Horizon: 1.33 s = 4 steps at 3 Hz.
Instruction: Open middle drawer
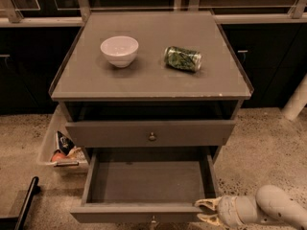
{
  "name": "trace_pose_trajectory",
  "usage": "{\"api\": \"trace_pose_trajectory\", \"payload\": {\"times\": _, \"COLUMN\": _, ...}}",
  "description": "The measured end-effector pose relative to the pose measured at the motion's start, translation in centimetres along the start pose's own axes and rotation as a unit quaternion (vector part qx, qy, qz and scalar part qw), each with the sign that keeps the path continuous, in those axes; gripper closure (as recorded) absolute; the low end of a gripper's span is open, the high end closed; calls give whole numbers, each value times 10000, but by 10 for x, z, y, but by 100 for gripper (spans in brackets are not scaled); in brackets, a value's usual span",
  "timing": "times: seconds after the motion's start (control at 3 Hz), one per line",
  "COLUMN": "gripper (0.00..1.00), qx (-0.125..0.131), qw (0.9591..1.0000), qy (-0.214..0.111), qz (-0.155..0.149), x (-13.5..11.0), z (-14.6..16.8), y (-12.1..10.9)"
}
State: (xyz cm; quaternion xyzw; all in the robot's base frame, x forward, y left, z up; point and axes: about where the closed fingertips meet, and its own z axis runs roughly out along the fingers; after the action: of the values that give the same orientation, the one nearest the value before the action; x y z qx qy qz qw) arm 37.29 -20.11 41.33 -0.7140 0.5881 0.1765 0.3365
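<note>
- The middle drawer (pixel 139 213) is the lower of the two fronts showing. It stands pulled far out toward the camera, inside bare, with its knob (pixel 153 220) at the frame's bottom edge.
- The gripper (pixel 204 212) sits at that front's right end, fingers parted to a moderate gap. The drawer lies to its left, and its slide axis runs toward the camera, so any further pull goes straight back.
- Counted: two drawer fronts seen, the upper drawer (pixel 120 134) nearly closed — a third hidden.
- On the cabinet top (pixel 153 83): one white bowl (pixel 119 50) and one green can (pixel 183 58) on its side.
</note>
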Motion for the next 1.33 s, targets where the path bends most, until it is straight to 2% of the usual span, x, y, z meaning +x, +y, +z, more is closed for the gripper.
{"api": "trace_pose_trajectory", "payload": {"times": 0.33, "gripper": 71, "qx": 0, "qw": 10000, "qy": 0, "qz": 0, "x": 0, "z": 0, "y": 0}}
{"api": "trace_pose_trajectory", "payload": {"times": 1.0, "gripper": 25, "qx": 0, "qw": 10000, "qy": 0, "qz": 0, "x": 0, "z": 0, "y": 0}}
{"api": "trace_pose_trajectory", "payload": {"times": 1.33, "gripper": 2, "qx": -37, "qw": 9999, "qy": 18, "qz": -136, "x": -10, "z": 0, "y": -4}}
